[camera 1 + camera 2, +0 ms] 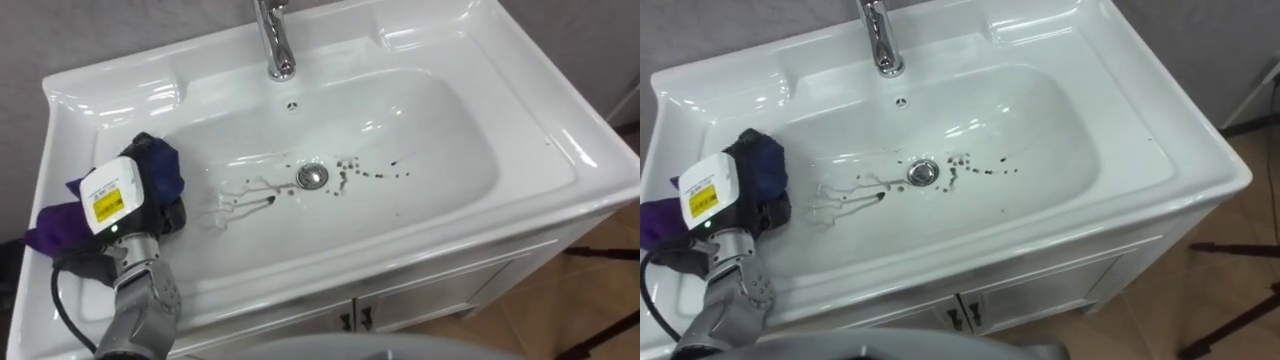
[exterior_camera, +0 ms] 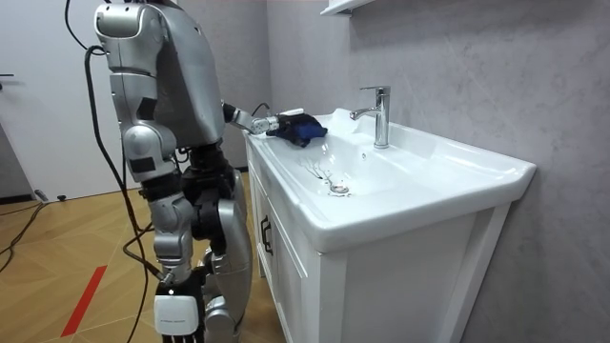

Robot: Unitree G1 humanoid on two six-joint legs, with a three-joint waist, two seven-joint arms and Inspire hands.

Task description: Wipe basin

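The white basin has dark specks right of its drain and thin dark streaks left of it. A dark blue and purple cloth lies bunched on the bowl's left slope and trails over the left rim. My left hand is at that slope with the cloth under it and its dark fingers curled into the cloth. In the room view the left hand reaches over the far end of the basin with the cloth. My right hand hangs by my side.
A chrome tap stands at the back centre of the basin. Below the basin is a white cabinet with dark door handles. I stand at the basin's front on a wood floor; a grey wall is behind the basin.
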